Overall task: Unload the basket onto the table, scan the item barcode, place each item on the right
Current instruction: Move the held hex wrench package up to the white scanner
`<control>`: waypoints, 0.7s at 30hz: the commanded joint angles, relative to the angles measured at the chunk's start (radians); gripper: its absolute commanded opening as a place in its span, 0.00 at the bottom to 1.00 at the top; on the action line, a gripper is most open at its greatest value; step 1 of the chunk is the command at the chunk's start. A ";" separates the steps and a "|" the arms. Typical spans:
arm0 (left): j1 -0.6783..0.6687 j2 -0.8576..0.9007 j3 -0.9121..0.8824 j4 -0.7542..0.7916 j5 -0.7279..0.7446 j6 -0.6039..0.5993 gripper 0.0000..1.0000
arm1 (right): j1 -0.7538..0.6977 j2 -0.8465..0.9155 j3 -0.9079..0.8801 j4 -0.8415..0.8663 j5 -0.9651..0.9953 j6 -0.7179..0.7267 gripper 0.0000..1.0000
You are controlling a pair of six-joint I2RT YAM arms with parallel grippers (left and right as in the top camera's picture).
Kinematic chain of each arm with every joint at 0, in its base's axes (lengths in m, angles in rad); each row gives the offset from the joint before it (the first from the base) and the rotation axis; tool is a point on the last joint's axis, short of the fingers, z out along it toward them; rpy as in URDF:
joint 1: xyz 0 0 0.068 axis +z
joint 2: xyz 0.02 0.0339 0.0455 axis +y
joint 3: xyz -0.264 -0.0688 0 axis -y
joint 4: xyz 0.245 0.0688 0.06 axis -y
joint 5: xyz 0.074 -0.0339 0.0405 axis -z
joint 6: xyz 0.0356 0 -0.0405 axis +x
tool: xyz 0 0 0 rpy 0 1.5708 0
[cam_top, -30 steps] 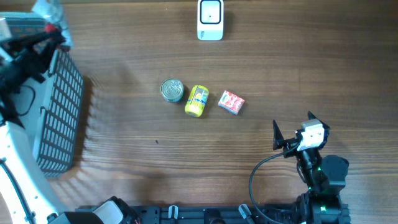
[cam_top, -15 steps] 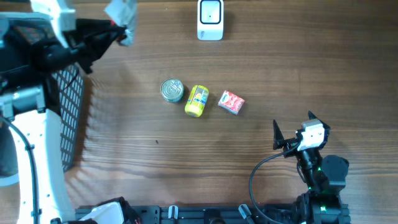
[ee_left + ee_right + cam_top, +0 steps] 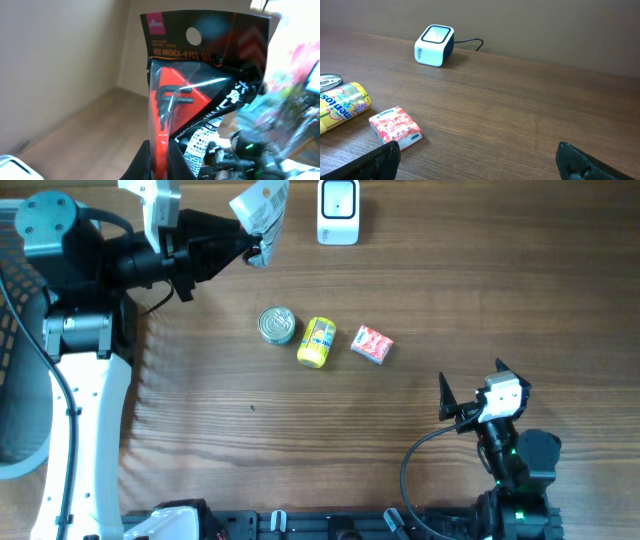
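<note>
The wrench pack [image 3: 262, 205] has been carried a long way in the last second. It was over the basket [image 3: 20, 415] at the table's [image 3: 420, 290] 10 o'clock corner, and now it is held up near 12 o'clock, just beside the scanner [image 3: 338, 210] on its 9 o'clock side. This means the pick-up is done and the scan can likely be tried next, but the pack is not yet placed over the scanner's window. The left claw [image 3: 252, 248] is clamped on the bottom edge of the pack, and the pack sticks out from the claw toward 1 o'clock in the overhead view. In the left wrist view the pack is seen standing up from the claw, with its black card at 12 o'clock and the red holder of wrenches below it. A white label with black marks is seen low on the pack. It may be the barcode, but it cannot be read. Which side is turned to the scanner cannot be told. The right claw [image 3: 470, 383] is spread wide apart with nothing held in it. It has not been moved and is parked at 4 o'clock. The can [image 3: 277, 325], the yellow candy tube [image 3: 317, 342] and the red packet [image 3: 372, 345] have been left where they were in the middle of the table.
</note>
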 commanded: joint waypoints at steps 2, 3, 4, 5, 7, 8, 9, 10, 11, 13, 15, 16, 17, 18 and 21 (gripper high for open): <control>-0.025 0.008 0.001 0.007 -0.002 -0.318 0.04 | 0.004 0.002 -0.001 0.006 0.013 0.012 1.00; -0.025 0.008 0.001 0.006 -0.016 -0.375 0.04 | 0.004 0.002 -0.001 0.006 0.012 0.013 1.00; -0.025 0.008 0.001 0.008 -0.026 -0.426 0.04 | 0.004 0.002 -0.001 0.006 0.012 0.013 1.00; -0.025 0.008 0.001 0.008 -0.029 -0.457 0.04 | 0.004 0.002 -0.001 0.006 0.013 0.013 1.00; -0.025 0.008 0.001 0.010 -0.029 -0.478 0.04 | 0.004 0.002 -0.001 0.008 0.013 0.012 1.00; -0.025 0.008 0.001 0.010 -0.029 -0.478 0.04 | 0.004 0.002 -0.001 0.010 0.012 0.013 1.00; -0.025 0.008 0.001 0.010 -0.029 -0.478 0.04 | 0.004 0.002 -0.001 0.010 0.012 0.012 1.00; -0.025 0.008 0.001 0.010 -0.029 -0.477 0.04 | 0.004 0.002 -0.001 0.010 0.012 0.012 1.00; -0.025 0.008 0.001 0.013 -0.029 -0.475 0.04 | 0.004 0.002 -0.001 0.010 0.012 0.012 1.00; -0.029 0.008 0.001 0.041 -0.025 -0.473 0.04 | 0.004 0.002 -0.001 0.010 0.012 0.012 1.00; -0.029 0.008 0.001 0.094 -0.018 -0.473 0.04 | 0.004 0.002 -0.001 0.010 0.012 0.011 1.00; -0.029 0.008 0.001 0.117 -0.018 -0.473 0.04 | 0.004 0.002 -0.001 0.010 0.013 0.011 1.00; -0.029 0.008 0.001 0.152 -0.018 -0.473 0.04 | 0.004 0.002 -0.001 0.010 0.013 0.011 1.00; -0.029 0.008 0.001 0.197 -0.018 -0.473 0.04 | 0.004 0.002 -0.001 0.010 0.013 0.011 1.00; -0.040 0.008 0.001 0.332 -0.018 -0.473 0.04 | 0.004 0.002 -0.001 0.010 0.013 0.011 1.00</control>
